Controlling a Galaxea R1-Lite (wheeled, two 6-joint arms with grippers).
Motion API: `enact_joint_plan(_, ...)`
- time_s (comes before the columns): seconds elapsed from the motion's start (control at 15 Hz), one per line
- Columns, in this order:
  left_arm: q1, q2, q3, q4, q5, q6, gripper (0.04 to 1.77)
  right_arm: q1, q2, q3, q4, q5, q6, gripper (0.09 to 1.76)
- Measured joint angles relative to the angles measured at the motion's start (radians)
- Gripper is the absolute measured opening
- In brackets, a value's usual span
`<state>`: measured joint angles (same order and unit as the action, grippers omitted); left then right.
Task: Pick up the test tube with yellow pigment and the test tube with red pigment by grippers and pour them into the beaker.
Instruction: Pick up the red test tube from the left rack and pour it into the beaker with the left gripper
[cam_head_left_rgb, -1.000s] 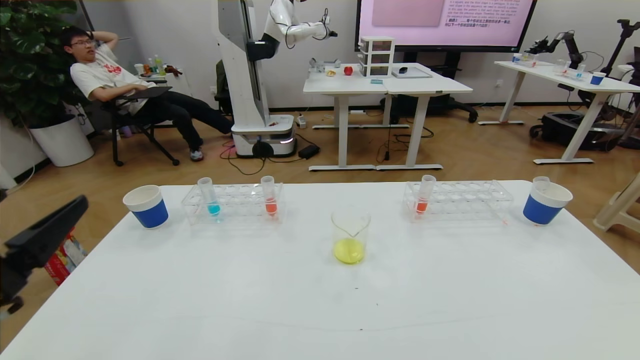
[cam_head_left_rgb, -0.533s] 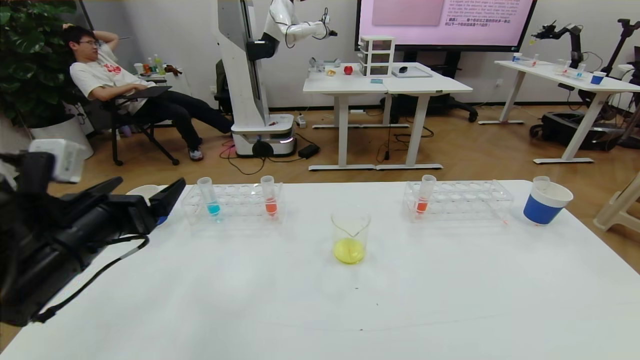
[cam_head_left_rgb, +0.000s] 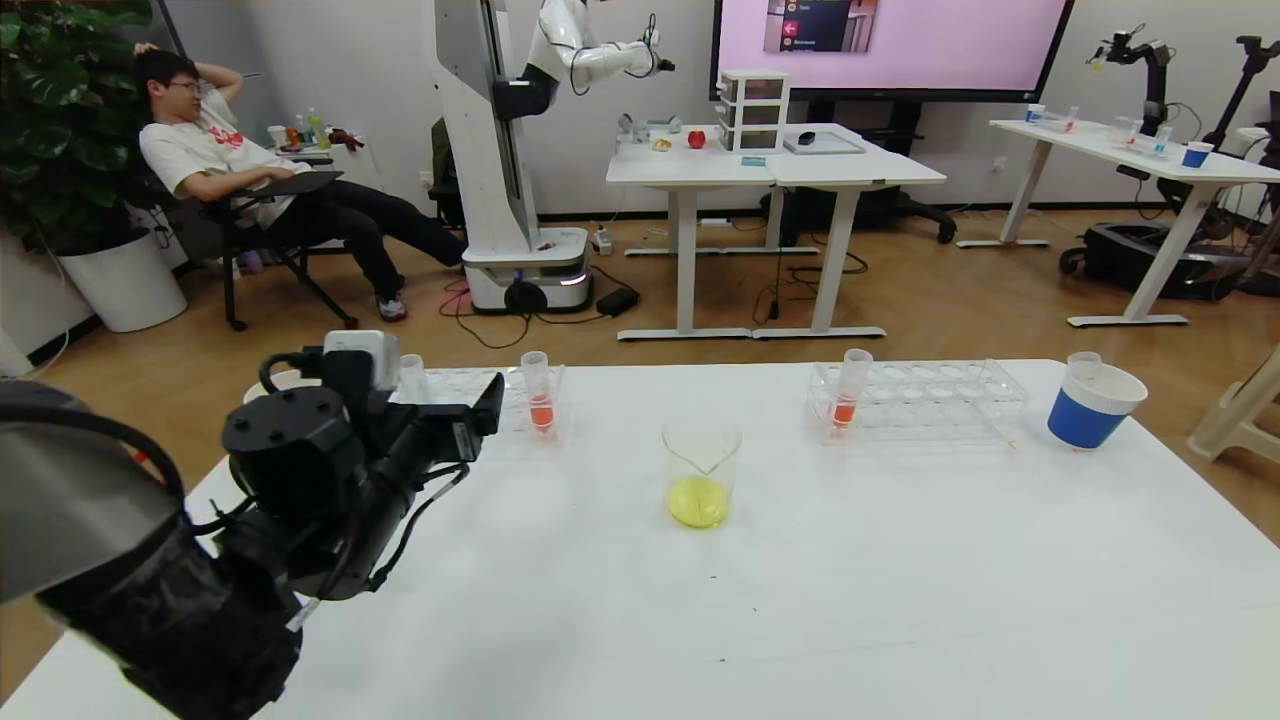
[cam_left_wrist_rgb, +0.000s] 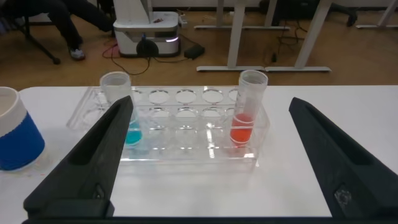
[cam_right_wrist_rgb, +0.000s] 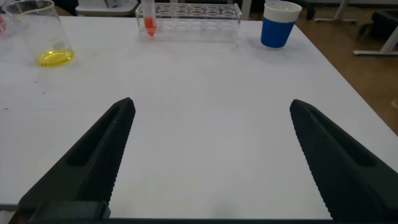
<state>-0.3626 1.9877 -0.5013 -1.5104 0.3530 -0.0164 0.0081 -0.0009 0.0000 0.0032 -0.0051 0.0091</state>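
The left hand (cam_left_wrist_rgb: 211, 162) is wide open just before the rack (cam_left_wrist_rgb: 186, 134) holding the test tube with red pigment (cam_left_wrist_rgb: 247, 109); the right hand (cam_right_wrist_rgb: 211, 158) is open above the worktop (cam_right_wrist_rgb: 205, 112).

On my white table (cam_head_left_rgb: 900, 600) stand two clear racks: one on my left (cam_left_wrist_rgb: 186, 130), one on my right (cam_head_left_rgb: 930, 400). The left rack holds a tube with blue liquid (cam_left_wrist_rgb: 121, 115). A blue cup (cam_head_left_rgb: 1090, 408) sits just beside the right rack's outer end; another blue cup (cam_left_wrist_rgb: 15, 134) sits near the left rack's outer end. Beyond the table, a man (cam_head_left_rgb: 230, 170) leans back in a chair beside a plant (cam_head_left_rgb: 60, 110). A white robot (cam_head_left_rgb: 520, 150) stands near desks (cam_head_left_rgb: 770, 170), left of a pink screen (cam_head_left_rgb: 900, 45).
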Motion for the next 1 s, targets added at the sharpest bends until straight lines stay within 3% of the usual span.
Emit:
enact_joint_plan(0.47,-0.05,0.201,-0.201,-0.003,0.021,-0.034,1.75,0.0,0.0,0.0,0.0,0.0,0.0,1.74)
enact_joint_plan(1.0,-0.042,0.378,-0.499,0.066,0.021,-0.002,1.75,0.0,0.0,0.0,0.0,0.0,0.0,1.74)
